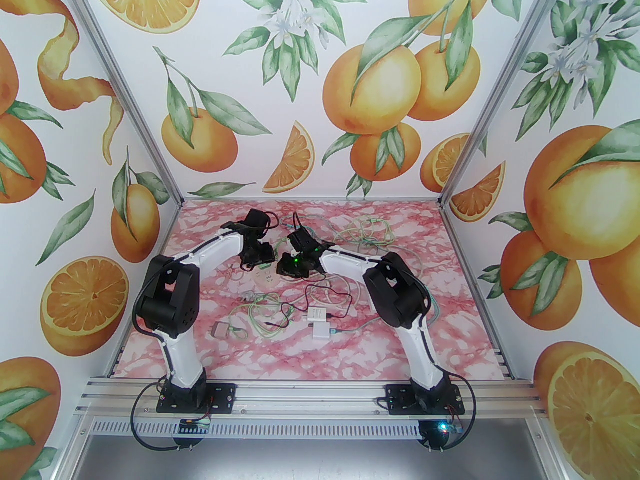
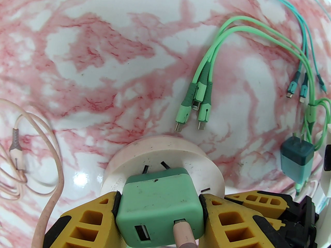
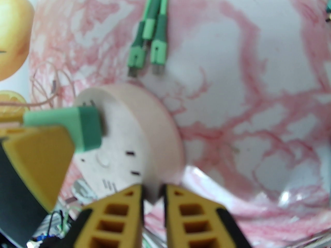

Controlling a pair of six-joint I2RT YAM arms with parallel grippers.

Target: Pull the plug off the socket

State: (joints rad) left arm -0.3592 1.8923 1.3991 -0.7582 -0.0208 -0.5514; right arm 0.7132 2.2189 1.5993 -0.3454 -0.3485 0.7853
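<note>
The plug [image 2: 157,203] is a green USB charger block with a pink cable in one of its ports. My left gripper [image 2: 158,199] is shut on its two sides. It stands on the round white socket [image 2: 191,159], and its metal prongs do not show between block and socket face. In the right wrist view the plug [image 3: 85,130] sits over the socket [image 3: 144,128] with a yellow left finger [image 3: 38,159] against it. My right gripper [image 3: 153,190] pinches the socket's near rim. From above, both grippers [image 1: 258,263] [image 1: 290,268] meet over the socket [image 1: 269,280].
Green multi-head cables [image 2: 199,99] lie just beyond the socket, a teal charger [image 2: 297,159] to the right, a pink cable [image 2: 49,164] to the left. White adapters [image 1: 320,320], a grey charger [image 1: 220,329] and a cable tangle [image 1: 370,233] lie on the pink marble table.
</note>
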